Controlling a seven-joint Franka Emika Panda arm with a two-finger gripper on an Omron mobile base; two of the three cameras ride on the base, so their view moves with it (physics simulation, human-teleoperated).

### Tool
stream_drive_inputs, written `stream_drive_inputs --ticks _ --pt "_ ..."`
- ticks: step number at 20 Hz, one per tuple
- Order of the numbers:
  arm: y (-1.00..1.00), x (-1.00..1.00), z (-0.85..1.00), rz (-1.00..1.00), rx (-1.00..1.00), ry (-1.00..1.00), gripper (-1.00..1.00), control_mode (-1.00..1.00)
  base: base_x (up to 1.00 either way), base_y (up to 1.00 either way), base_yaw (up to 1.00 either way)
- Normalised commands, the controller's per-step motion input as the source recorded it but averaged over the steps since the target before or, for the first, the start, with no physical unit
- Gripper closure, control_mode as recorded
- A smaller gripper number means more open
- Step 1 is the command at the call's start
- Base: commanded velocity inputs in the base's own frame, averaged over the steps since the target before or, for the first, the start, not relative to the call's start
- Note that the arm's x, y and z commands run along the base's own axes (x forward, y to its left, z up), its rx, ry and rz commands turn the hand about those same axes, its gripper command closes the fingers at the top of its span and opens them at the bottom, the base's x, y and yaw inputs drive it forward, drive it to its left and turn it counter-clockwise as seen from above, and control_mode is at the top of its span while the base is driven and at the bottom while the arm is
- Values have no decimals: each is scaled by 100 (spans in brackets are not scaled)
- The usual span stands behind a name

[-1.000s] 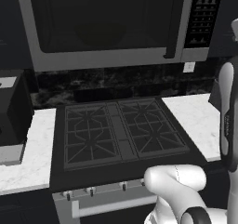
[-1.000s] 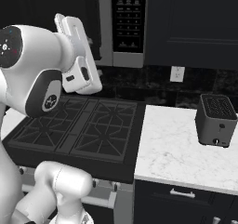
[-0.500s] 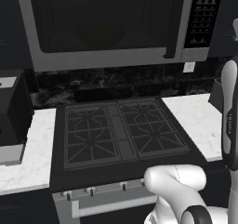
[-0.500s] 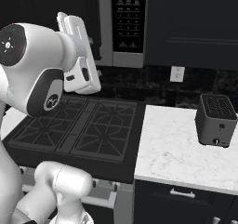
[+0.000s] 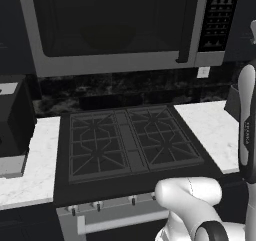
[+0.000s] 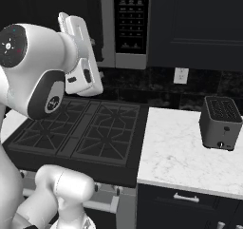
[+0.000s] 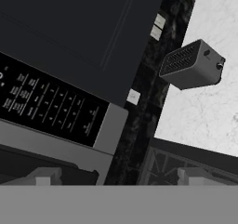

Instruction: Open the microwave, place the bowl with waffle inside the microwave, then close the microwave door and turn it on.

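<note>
The microwave (image 5: 115, 30) hangs above the stove, and its dark glass door (image 5: 110, 20) is shut. A slim dark handle (image 5: 186, 30) runs down the door's right edge, beside the black button panel (image 5: 218, 15). In the hand view, my gripper (image 7: 116, 179) is open with nothing between its fingertips (image 7: 44, 176). It is raised near the button panel (image 7: 46, 107), apart from it. In the right base view my white hand (image 6: 80, 57) is up in front of the microwave's right end (image 6: 130, 19). The bowl is out of view.
A black stove (image 5: 130, 140) lies under the microwave between two white marble counters (image 6: 185, 152). A dark toaster (image 6: 219, 123) stands on the right counter, and a black boxy appliance (image 5: 12, 120) on the left one. A wall outlet (image 6: 180, 75) is on the backsplash.
</note>
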Motion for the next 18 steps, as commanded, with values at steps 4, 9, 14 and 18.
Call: stream_drive_inputs --ticks 4,9,14,18 --pt "0 0 0 0 0 0 -100 -100 0 0 0" --pt "0 0 0 0 0 0 -100 -100 0 0 0" --pt "0 0 0 0 5 0 -100 -100 0 0 0" --pt "-18 0 14 0 20 3 -100 -100 0 0 0"
